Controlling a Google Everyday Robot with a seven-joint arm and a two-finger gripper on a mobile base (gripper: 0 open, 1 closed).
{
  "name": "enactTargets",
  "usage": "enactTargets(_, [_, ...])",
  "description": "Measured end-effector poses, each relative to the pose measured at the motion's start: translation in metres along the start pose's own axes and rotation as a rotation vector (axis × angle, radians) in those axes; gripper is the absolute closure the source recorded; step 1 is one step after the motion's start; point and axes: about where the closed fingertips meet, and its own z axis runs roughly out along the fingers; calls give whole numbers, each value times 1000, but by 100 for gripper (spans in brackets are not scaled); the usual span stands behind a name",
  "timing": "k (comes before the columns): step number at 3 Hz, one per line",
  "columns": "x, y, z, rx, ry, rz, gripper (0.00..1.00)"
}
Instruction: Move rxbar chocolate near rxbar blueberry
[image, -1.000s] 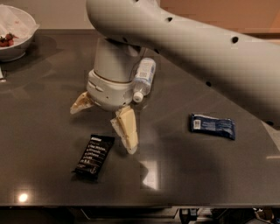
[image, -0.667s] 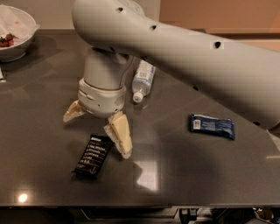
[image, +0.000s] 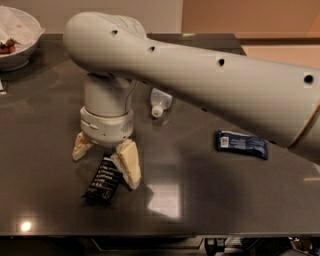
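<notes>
Gripper, spread wide at lower left, straddling upper end of rxbar chocolate; rxbar blueberry well apart at centre right. Best lowered squarely and closed across narrow width.

Cream pincer — astride blk rxbar chocolate

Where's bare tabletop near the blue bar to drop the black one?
Bare dark tabletop lies left of and in front of the dark blue flat wrapper, up to the front edge. Crowded: the open claw is over the black flat wrapper; the clear plastic bottle lies behind, under the arm.
</notes>
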Motion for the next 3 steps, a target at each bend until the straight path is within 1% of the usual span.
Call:
enactTargets(1, [2,1,5,-31,15,-13,40])
enactTargets(2, [6,4,5,-47,25,-14,63])
enactTargets(3, [5,4,3,-48,25,-14,87])
